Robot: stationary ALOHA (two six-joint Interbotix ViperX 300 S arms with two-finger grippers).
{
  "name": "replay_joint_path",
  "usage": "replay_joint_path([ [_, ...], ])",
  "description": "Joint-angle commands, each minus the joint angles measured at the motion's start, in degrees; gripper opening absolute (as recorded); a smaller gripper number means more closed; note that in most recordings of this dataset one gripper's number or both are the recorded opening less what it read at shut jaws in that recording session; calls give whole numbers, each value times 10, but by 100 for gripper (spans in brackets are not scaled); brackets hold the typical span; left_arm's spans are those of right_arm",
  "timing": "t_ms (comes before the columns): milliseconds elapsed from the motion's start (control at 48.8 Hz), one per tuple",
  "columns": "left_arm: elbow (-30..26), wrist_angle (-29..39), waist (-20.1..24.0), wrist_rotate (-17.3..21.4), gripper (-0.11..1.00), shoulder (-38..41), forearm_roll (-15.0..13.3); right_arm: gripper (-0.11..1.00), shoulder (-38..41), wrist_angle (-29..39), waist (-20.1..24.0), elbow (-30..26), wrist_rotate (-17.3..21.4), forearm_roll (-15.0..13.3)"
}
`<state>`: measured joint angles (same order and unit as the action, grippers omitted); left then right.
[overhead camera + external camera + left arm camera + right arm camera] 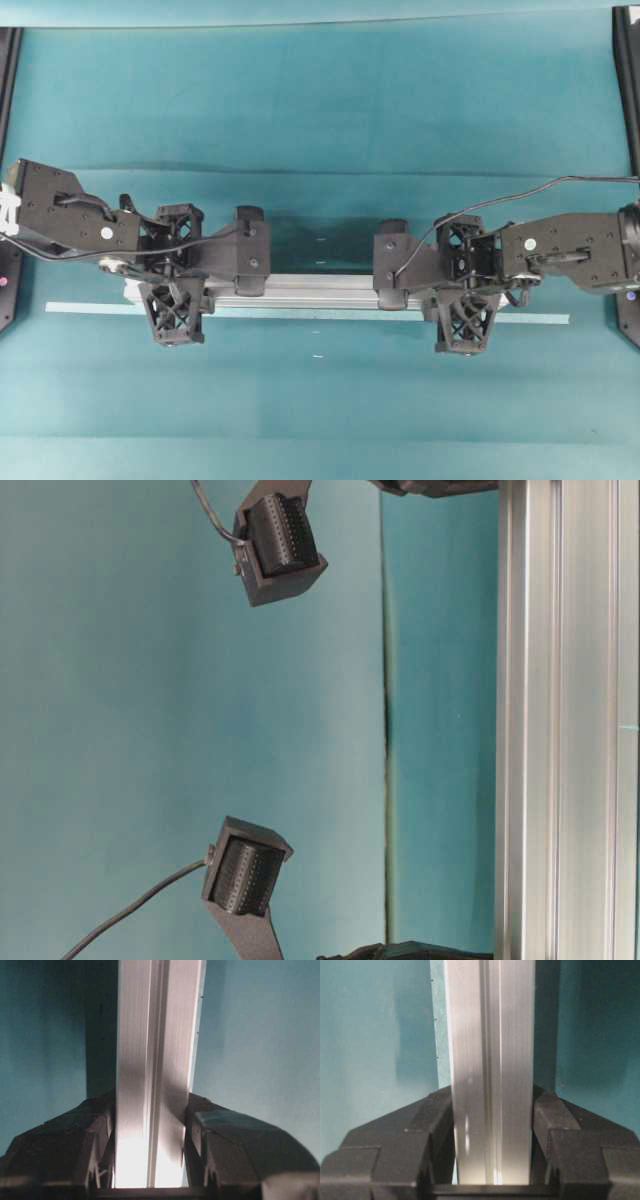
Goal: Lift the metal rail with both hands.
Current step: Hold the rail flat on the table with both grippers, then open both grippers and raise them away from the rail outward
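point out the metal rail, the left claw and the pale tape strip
metal rail (pixel 320 291): overhead view, bare middle span.
left claw (pixel 175 270): overhead view, between its fingertips.
pale tape strip (pixel 85 308): overhead view, its left end.

Teal table (pixel 320 100); thin pale tape strip (pixel 85 308) across it

Overall light: even and fairly bright from above, with a teal cast on the teal worktop (pixel 320 110).
Shadows: a soft dark patch lies behind the long silver grooved aluminium rail (pixel 320 290) in the overhead view; a dark band runs beside it in both wrist views.
Glare: the rail's near end burns white in the left wrist view.
Focus: wrist views soft; black end effector fingers (pixel 65 1155) blurred at the bottom edge.
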<state>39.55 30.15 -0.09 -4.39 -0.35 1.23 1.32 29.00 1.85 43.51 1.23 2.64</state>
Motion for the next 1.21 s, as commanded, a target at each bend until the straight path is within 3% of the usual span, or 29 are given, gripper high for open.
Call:
replay_joint_path([
  [0,-7,-23,4,-2,30,-4,3,38,14,-6,17,1,6,3],
  [102,-6,-25,4,-4,30,-5,3,41,14,-5,18,0,8,6],
  [287,-5,-25,4,-4,32,-5,3,78,15,-4,22,1,8,14],
  [451,-2,-21,2,-9,79,-6,3,91,15,-7,25,2,9,12],
  [533,0,-21,0,-11,94,-7,3,91,15,-7,25,3,9,10],
  [881,1,-10,-2,-5,93,-22,3,93,2,-11,11,1,10,7],
  [1188,4,34,-2,0,94,-124,3,95,-101,-1,-22,1,10,0],
])
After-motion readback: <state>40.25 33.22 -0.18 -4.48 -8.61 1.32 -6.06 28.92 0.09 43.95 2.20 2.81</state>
